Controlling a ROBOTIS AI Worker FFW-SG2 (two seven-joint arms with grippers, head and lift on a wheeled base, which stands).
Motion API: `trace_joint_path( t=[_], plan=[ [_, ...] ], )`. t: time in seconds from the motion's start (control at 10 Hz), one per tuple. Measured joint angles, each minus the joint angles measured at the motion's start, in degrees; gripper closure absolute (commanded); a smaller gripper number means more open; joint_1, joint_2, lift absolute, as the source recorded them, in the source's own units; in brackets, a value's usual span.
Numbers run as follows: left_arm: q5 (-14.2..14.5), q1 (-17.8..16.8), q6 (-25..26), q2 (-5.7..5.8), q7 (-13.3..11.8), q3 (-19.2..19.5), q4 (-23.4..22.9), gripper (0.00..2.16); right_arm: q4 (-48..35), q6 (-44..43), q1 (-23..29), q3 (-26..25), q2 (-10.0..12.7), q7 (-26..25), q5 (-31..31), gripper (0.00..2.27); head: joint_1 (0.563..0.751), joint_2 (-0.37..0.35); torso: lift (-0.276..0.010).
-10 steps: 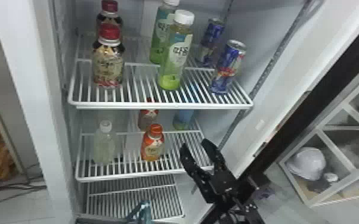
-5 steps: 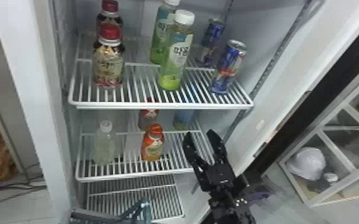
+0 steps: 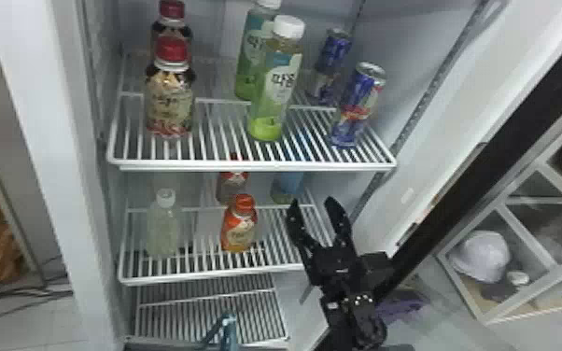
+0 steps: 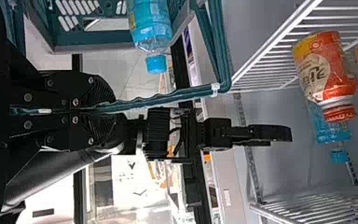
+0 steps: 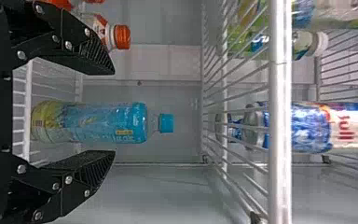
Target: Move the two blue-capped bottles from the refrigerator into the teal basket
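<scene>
My right gripper (image 3: 312, 201) stands open at the middle shelf's right front, short of the blue-capped bottle (image 3: 290, 183) at the back. In the right wrist view, that upright bottle (image 5: 107, 122) lies in line with the gap of my right gripper (image 5: 115, 112), its fingers apart and not closed on it. The teal basket (image 3: 228, 332) shows at the head view's bottom edge. My left gripper (image 4: 103, 108) is shut on the handle of the teal basket (image 4: 177, 96) in the left wrist view. Another blue-capped bottle (image 4: 150, 29) is in the basket.
Orange bottles (image 3: 239, 224) and a pale bottle (image 3: 164, 226) stand left of my right gripper on the middle shelf. The upper shelf (image 3: 252, 165), above it, holds several bottles and cans. The fridge's side wall (image 3: 415, 186) rises on the right.
My right gripper has moved forward, farther over the middle shelf and toward the back bottle, and has turned a little. The basket's handle has shifted slightly at the bottom of the head view.
</scene>
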Motion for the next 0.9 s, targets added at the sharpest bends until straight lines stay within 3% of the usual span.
trace_joint_path(
  t=[0.9],
  plan=[
    [0.3, -0.7, 0.0, 0.07, 0.2, -0.5, 0.0, 1.11, 14.3, 0.0, -12.4, 3.8, -1.3, -5.8, 1.2, 0.24, 0.695, -0.350, -0.136]
  ],
)
